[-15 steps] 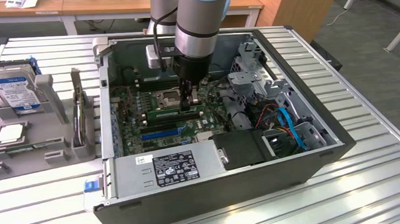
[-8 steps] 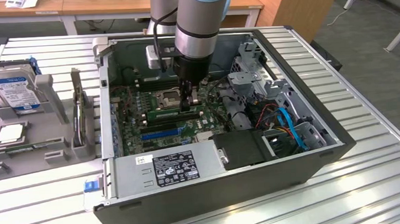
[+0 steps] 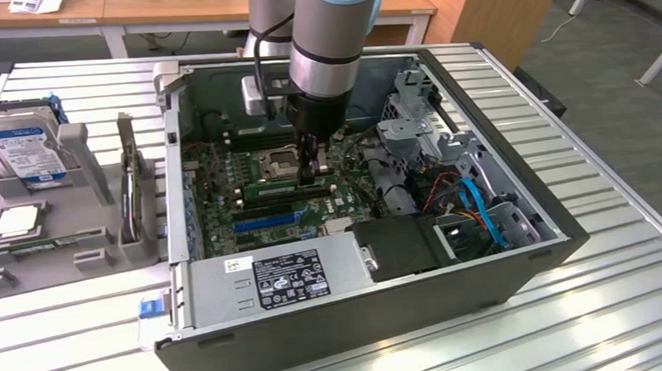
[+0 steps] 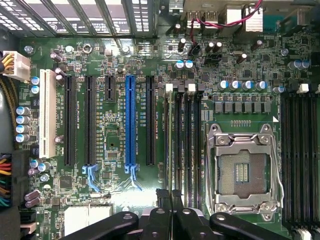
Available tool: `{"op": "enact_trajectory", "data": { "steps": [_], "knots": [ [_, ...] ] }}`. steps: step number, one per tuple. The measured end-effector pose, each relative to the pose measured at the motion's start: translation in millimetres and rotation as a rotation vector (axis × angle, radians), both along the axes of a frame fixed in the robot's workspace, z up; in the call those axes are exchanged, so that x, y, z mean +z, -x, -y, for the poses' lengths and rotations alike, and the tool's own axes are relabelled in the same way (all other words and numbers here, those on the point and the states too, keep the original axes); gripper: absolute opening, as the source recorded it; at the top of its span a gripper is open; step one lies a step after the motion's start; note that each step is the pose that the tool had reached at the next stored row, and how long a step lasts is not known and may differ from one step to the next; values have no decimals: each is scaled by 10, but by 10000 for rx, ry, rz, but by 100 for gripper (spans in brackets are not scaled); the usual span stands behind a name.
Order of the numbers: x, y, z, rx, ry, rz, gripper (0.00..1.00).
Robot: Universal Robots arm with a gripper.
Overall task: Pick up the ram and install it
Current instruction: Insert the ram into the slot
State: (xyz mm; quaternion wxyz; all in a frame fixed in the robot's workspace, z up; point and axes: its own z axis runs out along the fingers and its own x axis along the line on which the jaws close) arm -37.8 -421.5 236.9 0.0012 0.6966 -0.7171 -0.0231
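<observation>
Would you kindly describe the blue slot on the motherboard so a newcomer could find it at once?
Look inside the open dark grey computer case, at the green motherboard. Among the long parallel expansion slots, it is the single bright blue slot; its neighbours are black slots, with one white slot at the end.

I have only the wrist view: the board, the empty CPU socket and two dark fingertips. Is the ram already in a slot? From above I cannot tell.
Observer: It seems so: the ram, a long green stick, sits among the memory slots, with the shut gripper at its top edge.
Operator: From where does it reach in?
Observer: From above: the arm stands nearly upright, its lower end inside the open case.
Operator: What lies outside the case?
Observer: At the exterior view's left, a grey holder carries a hard drive and a square silver chip.
</observation>
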Motion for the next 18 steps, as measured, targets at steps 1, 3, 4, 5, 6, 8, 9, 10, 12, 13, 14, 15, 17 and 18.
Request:
{"op": "enact_trajectory", "data": {
  "steps": [1, 3, 4, 5, 6, 8, 9, 10, 12, 13, 14, 15, 17, 18],
  "knots": [
    [-4, 0, 0, 0, -4, 1, 11],
    [-10, 0, 0, 0, -1, 1, 11],
    [-9, 0, 0, 0, -1, 1, 11],
    [-9, 0, 0, 0, -1, 0, 11],
    [-10, -1, 0, -1, -1, -1, 11],
    [-10, -5, 0, 0, -1, -11, 11],
    [-10, -6, 0, 0, -1, -15, 11],
    [-10, -9, 0, 3, -1, -25, 11],
    [-10, -13, 0, 0, -1, -53, 11],
    [-10, -16, 0, 1, -1, -65, 11],
    [-10, -17, 0, 0, -1, -73, 11],
    [-10, -17, 0, -1, -1, -74, 11],
    [-10, -17, 0, -2, -1, -76, 11],
    [-10, -17, 0, -1, -1, -75, 11]
  ]
}}
